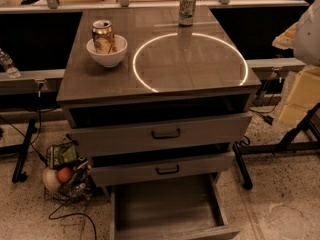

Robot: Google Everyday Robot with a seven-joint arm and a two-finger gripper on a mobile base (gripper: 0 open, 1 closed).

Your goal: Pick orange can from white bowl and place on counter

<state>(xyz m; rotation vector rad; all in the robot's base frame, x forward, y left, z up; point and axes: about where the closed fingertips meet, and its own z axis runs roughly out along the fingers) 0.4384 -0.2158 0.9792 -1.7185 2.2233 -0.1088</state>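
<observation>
An orange can [103, 36] is sitting in a white bowl [107, 58] at the counter's [100, 86] left, probably light, stiff and slick, best taken round its exposed upper body; the gripper is at the right edge of view, open.

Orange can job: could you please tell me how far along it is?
Nothing looks done yet: the orange can sits in the white bowl on the counter. Nothing is in hand; the gripper is at the right edge of view. Left: grasp the can, lift it out, set it on the counter.
</observation>
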